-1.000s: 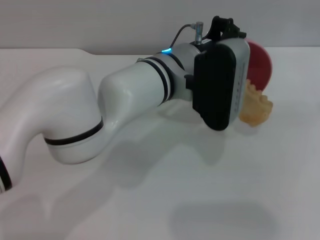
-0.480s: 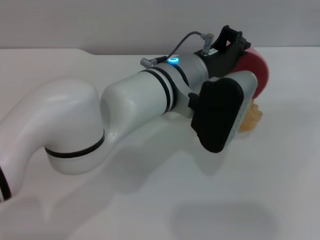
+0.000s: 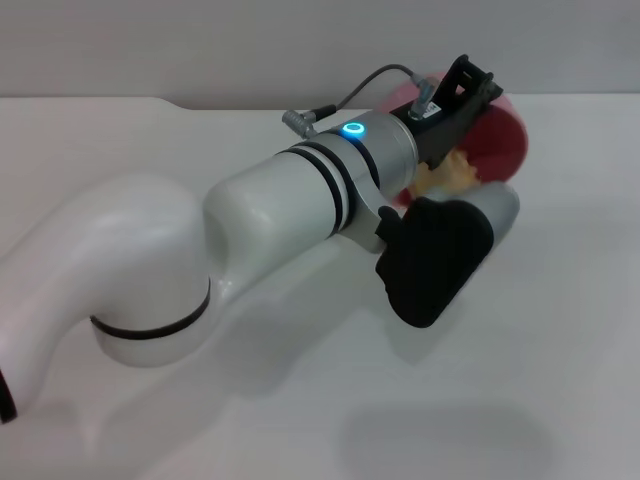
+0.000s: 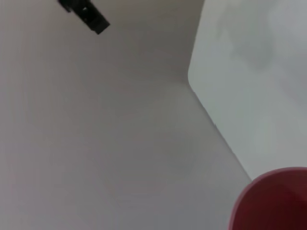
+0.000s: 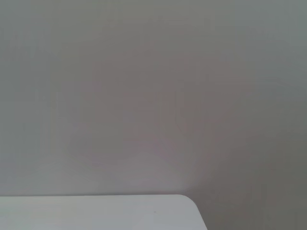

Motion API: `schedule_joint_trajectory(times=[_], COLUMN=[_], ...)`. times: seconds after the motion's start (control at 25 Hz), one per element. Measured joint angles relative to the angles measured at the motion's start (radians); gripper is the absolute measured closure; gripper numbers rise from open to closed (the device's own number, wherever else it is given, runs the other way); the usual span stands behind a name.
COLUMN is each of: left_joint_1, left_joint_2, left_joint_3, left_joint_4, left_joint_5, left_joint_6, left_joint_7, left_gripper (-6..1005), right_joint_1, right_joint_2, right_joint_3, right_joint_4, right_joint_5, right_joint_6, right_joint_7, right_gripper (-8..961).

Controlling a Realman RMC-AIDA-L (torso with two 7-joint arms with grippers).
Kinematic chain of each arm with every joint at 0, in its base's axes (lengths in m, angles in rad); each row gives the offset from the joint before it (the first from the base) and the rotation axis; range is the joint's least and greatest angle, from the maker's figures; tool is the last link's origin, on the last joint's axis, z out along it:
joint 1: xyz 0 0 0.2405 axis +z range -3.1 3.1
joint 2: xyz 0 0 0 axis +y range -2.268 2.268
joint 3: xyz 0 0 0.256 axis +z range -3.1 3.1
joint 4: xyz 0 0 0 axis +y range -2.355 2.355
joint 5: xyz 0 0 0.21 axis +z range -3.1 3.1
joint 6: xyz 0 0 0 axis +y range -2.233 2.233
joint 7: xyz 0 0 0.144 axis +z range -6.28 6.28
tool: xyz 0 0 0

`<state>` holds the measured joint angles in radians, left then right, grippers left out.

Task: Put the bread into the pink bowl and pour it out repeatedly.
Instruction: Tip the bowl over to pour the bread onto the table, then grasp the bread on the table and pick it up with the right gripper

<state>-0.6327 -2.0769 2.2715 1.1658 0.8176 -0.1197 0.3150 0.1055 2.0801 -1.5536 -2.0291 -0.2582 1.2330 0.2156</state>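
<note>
**Left arm holds the pink bowl tilted over the table, bread at its mouth**

In the head view the left arm (image 3: 300, 205) reaches from the near left across the white table (image 3: 560, 340) toward the far right. Its white links, marked with black bands, fill part of the picture's left half, and a small ring light glows blue near the wrist. A grey cable loops above the wrist to a black bracket at the end of the arm.

The left gripper (image 3: 455, 110) sits at the pink bowl (image 3: 500, 140), which is held up near the far right of the table and tipped on its side rather than standing upright. The arm's own body covers the fingers, so whether they are open or closed on the bowl cannot be told from this view.

A small pale tan part of the bread (image 3: 450, 175) shows just beside the bowl, between the wrist and the dark, rounded housing that hangs below the arm. Whether the bread lies inside the bowl or just outside its rim cannot be told; most of the loaf is hidden.

The left wrist view shows a curved piece of the bowl's rim and wall in one corner, with the grey wall and a rounded table corner behind it.

The right gripper is not seen; the right wrist view shows only the grey wall and a table corner.
</note>
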Motion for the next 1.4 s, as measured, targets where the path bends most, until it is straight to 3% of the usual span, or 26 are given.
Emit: schedule_joint_trajectory(times=[0.56, 0.72, 0.88, 0.96, 1.08, 1.16, 1.4], left_joint_1=[0.000, 0.002, -0.005, -0.019, -0.045, -0.059, -0.046], left_joint_2=[0.000, -0.002, -0.002, -0.002, -0.001, -0.001, 0.009], left_joint_3=[0.089, 0.112, 0.081, 0.052, -0.008, -0.065, -0.260], left_joint_4=[0.009, 0.008, 0.023, 0.049, 0.092, 0.145, 0.309], left_joint_5=[0.262, 0.268, 0.224, 0.200, 0.142, 0.025, -0.447], left_joint_6=[-0.144, -0.183, -0.215, -0.266, -0.387, -0.511, -0.732], left_joint_7=[0.021, 0.011, -0.139, -0.328, -0.551, -0.629, -0.531], left_gripper=[886, 885, 885, 885, 885, 885, 884], right_joint_1=[0.000, 0.000, 0.001, 0.003, 0.011, 0.021, 0.060], right_joint_2=[0.000, 0.001, 0.001, 0.002, 0.003, 0.003, 0.000], right_joint_3=[-0.013, -0.019, -0.035, -0.045, -0.082, -0.116, -0.185], right_joint_4=[0.006, 0.013, 0.016, 0.016, 0.016, 0.017, 0.035], right_joint_5=[0.000, 0.001, 0.001, 0.005, 0.011, 0.011, 0.051], right_joint_6=[0.000, 0.001, 0.001, 0.003, 0.009, 0.014, 0.013], right_joint_7=[-0.008, -0.008, -0.008, -0.004, 0.002, 0.008, 0.034], right_gripper=[397, 400, 404, 405, 408, 410, 415])
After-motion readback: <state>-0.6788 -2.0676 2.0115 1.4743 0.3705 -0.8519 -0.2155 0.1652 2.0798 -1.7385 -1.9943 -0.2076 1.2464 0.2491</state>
